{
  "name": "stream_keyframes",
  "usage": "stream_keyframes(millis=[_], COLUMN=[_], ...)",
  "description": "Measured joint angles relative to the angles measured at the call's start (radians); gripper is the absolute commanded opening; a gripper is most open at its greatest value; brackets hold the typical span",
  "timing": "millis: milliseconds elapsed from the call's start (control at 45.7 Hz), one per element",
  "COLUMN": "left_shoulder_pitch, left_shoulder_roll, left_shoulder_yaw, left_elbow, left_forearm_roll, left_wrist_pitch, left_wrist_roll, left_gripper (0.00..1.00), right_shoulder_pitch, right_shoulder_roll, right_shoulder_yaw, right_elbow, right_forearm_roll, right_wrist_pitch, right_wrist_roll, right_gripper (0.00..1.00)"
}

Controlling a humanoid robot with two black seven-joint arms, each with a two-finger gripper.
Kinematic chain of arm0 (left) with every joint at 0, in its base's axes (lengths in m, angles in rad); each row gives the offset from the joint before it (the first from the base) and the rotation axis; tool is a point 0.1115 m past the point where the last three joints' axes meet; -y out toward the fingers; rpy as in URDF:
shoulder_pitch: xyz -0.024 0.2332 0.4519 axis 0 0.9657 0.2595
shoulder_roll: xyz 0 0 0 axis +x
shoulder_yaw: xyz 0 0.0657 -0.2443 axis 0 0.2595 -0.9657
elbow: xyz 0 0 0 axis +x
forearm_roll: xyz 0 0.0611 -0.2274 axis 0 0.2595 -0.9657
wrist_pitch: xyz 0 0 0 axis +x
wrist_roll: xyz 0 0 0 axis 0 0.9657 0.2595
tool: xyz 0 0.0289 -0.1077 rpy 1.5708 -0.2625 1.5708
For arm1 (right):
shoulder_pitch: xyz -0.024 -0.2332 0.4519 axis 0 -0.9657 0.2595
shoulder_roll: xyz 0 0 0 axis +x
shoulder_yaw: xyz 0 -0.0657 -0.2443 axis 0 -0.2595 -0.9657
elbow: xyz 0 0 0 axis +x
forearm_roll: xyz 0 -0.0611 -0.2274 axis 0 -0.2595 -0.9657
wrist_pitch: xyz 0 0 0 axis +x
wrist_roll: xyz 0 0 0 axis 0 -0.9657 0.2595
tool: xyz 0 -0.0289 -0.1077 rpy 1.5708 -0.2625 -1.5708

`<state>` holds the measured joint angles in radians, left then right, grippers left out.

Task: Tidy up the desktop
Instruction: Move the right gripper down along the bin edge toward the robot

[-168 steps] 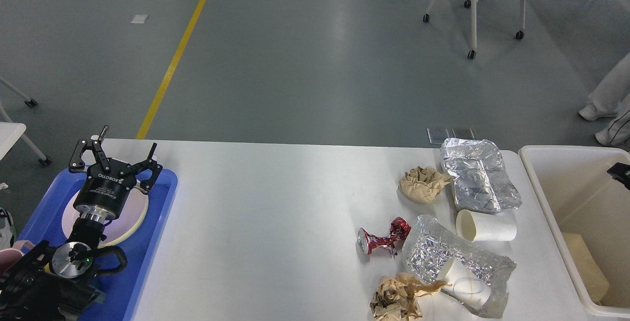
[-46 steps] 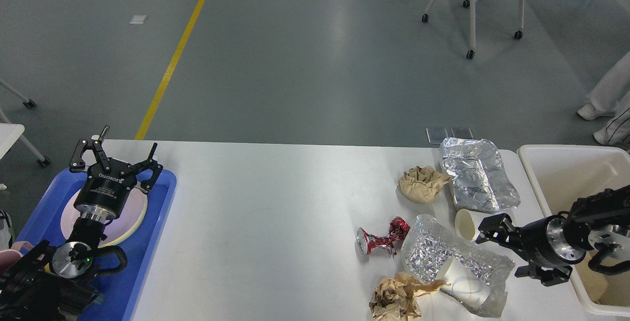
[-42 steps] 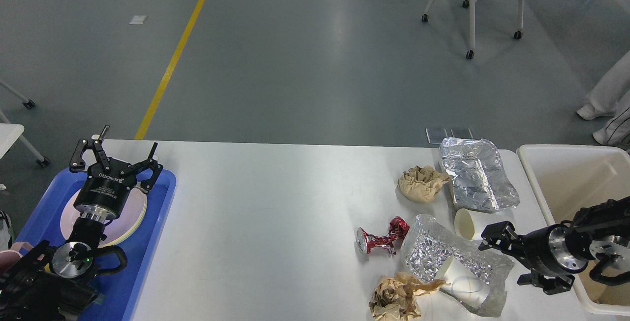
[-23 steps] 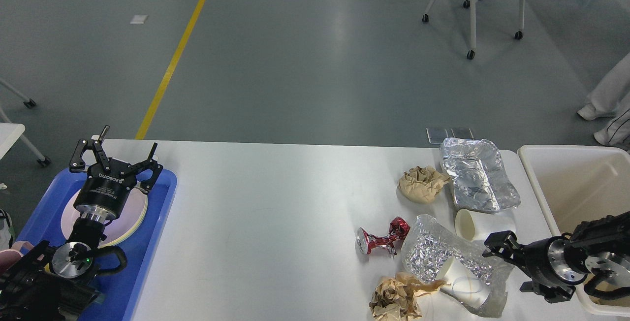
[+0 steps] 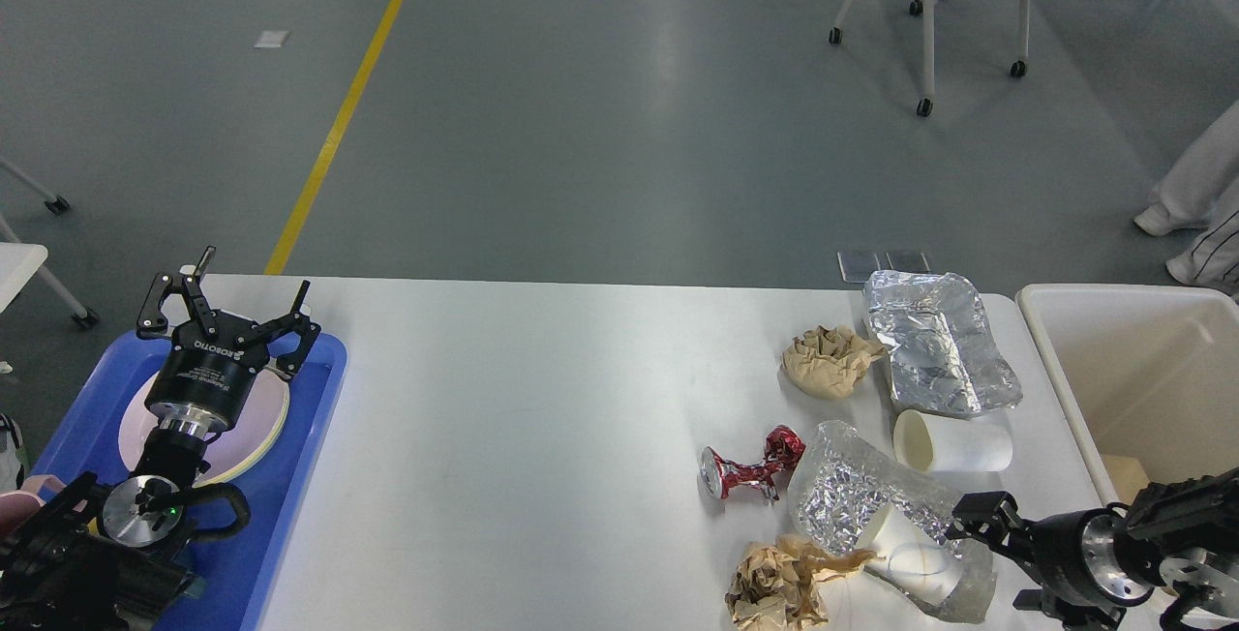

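Table [image 5: 542, 437] was the biggest thing in play, white and wide, running from the blue tray [image 5: 319, 408] on the left to the cream bin [image 5: 1065, 389] hard against its right end. That bin looked placed to swallow the rubbish, all of which lay heaped at the right of the table. Largest of it: a folded foil sheet [image 5: 939, 341] at the far edge, then a crumpled foil wrap [image 5: 852, 491] with a paper cup [image 5: 905, 558] tucked into it. A second cup [image 5: 953, 444] lay on its side between the foils. Smaller still: a tan paper ball [image 5: 828, 360], a brown wad [image 5: 779, 587] and a crushed red can [image 5: 750, 468]. The left end effector [image 5: 227, 312] hung over the plate [image 5: 261, 423] in the tray, fingers spread wide, gripping nothing. The right end effector [image 5: 997, 563] sat low beside the foil wrap, fingers apart and empty, likely lining up a grab.
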<state>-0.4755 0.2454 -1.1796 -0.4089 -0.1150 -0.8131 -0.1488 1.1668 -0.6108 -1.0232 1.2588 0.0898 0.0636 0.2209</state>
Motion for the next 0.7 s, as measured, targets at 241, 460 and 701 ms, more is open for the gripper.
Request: stream_keyframes(millis=[241,460,701], left_shoulder_pitch=[0.000,0.000,0.000], left_shoulder_roll=[0.000,0.000,0.000], left_shoulder_yaw=[0.000,0.000,0.000], left_elbow=[0.000,0.000,0.000], left_forearm_roll=[0.000,0.000,0.000], left_wrist_pitch=[0.000,0.000,0.000], left_wrist_roll=[0.000,0.000,0.000], left_gripper=[0.98,0.98,0.98], right_shoulder_pitch=[-0.028,-0.059,-0.061], right_shoulder_roll=[0.008,0.040,0.047], right_shoulder_yaw=[0.000,0.000,0.000], right_elbow=[-0.031,-0.045,-0.046], right_forearm_roll=[-0.001,-0.001,-0.001], right_wrist_pitch=[-0.051,-0.105,-0.123], right_wrist_roll=[0.026,0.029,0.029], right_gripper=[0.40,0.00,0.00])
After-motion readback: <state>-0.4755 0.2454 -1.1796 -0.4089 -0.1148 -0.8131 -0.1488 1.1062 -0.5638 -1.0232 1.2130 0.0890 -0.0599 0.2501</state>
